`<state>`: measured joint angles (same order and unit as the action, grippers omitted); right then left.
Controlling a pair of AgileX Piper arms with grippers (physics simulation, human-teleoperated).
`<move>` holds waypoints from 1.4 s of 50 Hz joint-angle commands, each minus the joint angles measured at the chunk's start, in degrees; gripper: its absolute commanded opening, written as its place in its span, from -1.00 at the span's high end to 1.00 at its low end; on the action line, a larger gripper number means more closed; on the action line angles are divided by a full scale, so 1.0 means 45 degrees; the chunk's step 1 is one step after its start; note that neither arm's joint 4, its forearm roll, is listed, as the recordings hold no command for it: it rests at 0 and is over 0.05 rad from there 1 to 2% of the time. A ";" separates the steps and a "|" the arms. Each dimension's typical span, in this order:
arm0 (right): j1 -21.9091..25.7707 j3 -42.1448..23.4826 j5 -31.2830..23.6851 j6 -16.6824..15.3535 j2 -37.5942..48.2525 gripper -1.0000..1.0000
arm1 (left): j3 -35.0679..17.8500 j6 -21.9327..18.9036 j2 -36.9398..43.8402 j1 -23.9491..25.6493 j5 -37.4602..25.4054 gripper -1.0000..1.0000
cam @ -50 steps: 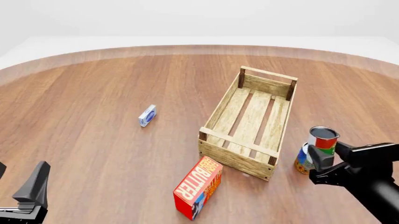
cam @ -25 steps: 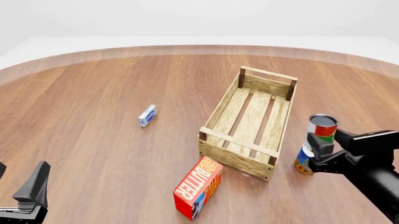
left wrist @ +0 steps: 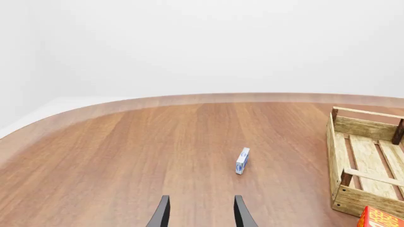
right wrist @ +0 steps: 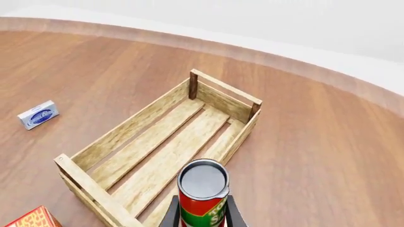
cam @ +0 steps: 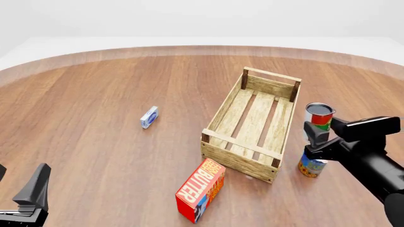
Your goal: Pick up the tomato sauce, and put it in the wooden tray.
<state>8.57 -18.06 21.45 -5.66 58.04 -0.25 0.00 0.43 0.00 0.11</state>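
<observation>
Front view: at right of frame, the right claw (cam: 313,138) grips the tomato sauce (cam: 319,116), lifted just beside the wooden tray (cam: 252,124). Lower left, the left claw (left wrist: 200,213) hangs open, empty.

Butter box (cam: 200,190), blue packet (cam: 149,117), blue-yellow can (cam: 311,165).
</observation>
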 commanded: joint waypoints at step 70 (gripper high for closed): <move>0.0683 -0.4254 0.2743 -0.0151 0.6123 1.00 | 0.0000 0.0000 0.0000 0.0000 0.0000 -1.00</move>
<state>11.33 -34.89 32.38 -7.38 82.47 -0.25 0.00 0.43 0.00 0.11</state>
